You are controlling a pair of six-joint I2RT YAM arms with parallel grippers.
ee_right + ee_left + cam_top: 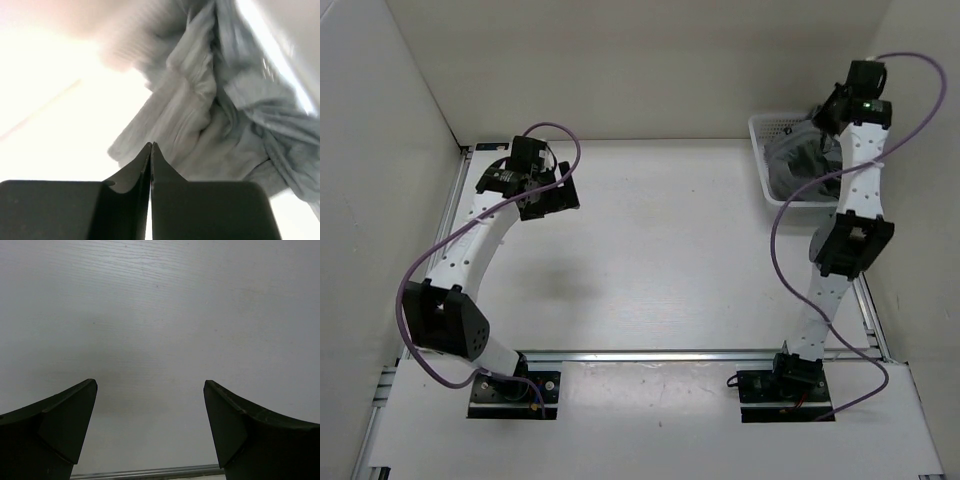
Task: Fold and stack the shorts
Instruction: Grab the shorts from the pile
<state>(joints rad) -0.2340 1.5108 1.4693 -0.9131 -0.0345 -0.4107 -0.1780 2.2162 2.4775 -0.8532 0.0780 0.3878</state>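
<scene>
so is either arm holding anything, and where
Left fingers open, nothing held. Right fingers shut at the edge of the shorts; whether fabric is pinched cannot be told.

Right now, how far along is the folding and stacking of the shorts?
Nothing looks done yet: the shorts lie crumpled in the basket, unfolded. In hand: the right gripper is shut at the fabric; whether it pinches cloth, I cannot tell. The left gripper hangs open over the table. Left: lifting out, folding, stacking.
</scene>
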